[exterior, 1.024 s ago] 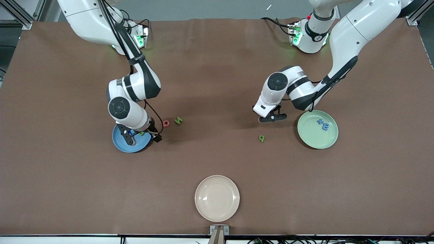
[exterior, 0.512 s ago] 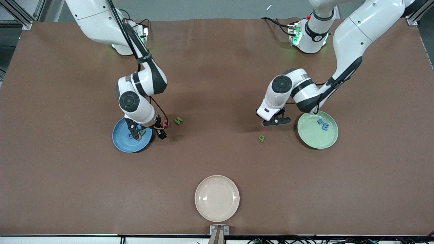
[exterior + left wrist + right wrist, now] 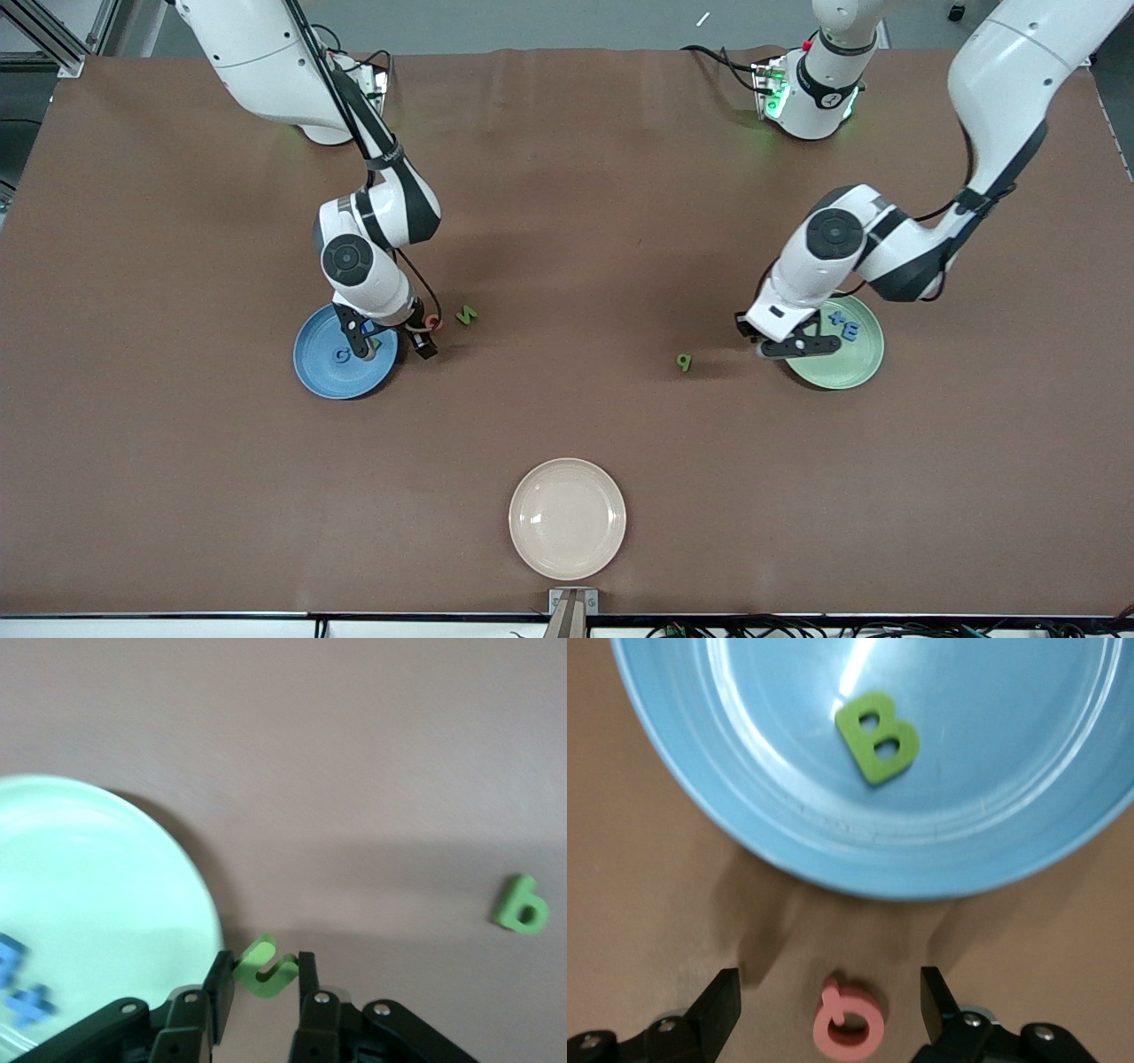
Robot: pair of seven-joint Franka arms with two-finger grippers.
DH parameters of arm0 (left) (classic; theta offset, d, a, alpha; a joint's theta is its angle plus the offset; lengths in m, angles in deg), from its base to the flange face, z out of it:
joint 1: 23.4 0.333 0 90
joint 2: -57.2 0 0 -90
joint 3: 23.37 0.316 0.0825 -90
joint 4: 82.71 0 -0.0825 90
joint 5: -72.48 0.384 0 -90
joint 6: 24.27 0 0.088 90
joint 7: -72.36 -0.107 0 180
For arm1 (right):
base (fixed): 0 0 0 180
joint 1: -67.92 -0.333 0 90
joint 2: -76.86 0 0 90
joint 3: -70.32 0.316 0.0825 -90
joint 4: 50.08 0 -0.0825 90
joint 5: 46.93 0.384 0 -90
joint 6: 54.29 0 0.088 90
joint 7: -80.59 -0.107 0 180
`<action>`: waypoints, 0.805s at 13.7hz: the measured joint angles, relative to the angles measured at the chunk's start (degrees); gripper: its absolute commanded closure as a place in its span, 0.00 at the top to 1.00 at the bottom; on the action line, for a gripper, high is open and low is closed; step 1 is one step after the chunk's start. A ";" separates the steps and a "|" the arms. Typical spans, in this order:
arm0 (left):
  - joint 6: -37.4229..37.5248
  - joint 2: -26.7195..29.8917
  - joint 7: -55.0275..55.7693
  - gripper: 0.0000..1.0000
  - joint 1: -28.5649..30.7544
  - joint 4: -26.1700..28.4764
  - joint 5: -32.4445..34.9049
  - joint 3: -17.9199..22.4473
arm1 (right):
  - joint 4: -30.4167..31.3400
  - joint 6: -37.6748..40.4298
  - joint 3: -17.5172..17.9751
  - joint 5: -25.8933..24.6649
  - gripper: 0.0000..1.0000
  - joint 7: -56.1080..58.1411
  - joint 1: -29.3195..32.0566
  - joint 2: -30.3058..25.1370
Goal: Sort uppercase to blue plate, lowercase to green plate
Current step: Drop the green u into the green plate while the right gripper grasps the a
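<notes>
The left claw (image 3: 261, 979), clenched on the green n (image 3: 265, 965), has swung from bare worktop to the green plate's (image 3: 855, 372) rim. The right claw (image 3: 830, 1001) has shifted off the blue plate (image 3: 323, 377) and straddles the red Q (image 3: 848, 1025), fingers spread.

Tabletop (image 3: 567, 177) covered edge to edge in a matte brown sheet, slight ripple along the edge at the bases' end. Grey floor strip (image 3: 549, 22) visible above that edge, small white scrap (image 3: 702, 19) lying on it. Aluminium frame struts at both corners of that end (image 3: 44, 35) (image 3: 1085, 40). Small metal bracket (image 3: 572, 602) clamped mid-edge at the camera's end, dark cable bundle (image 3: 797, 629) running along that edge. Cream plate (image 3: 567, 518) sits unused near the bracket. Lighting even, overhead, soft shadows only.
</notes>
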 measured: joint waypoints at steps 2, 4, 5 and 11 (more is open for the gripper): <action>0.67 0.01 -3.60 0.17 4.74 0.48 0.00 -1.59 | 0.03 0.00 0.01 0.00 0.82 -0.91 -1.11 0.23; 1.01 0.00 -6.39 0.18 7.18 1.39 0.00 -1.87 | 0.06 0.06 0.00 0.01 0.76 -1.12 -1.39 0.43; 1.05 -0.01 -7.41 0.18 7.82 1.80 0.00 -1.88 | 0.04 0.07 0.00 0.01 0.72 -1.12 -1.44 0.48; 1.77 -0.07 -11.61 0.18 11.26 5.12 0.00 -1.64 | -0.22 0.33 -0.02 0.01 0.10 -1.13 -1.63 0.21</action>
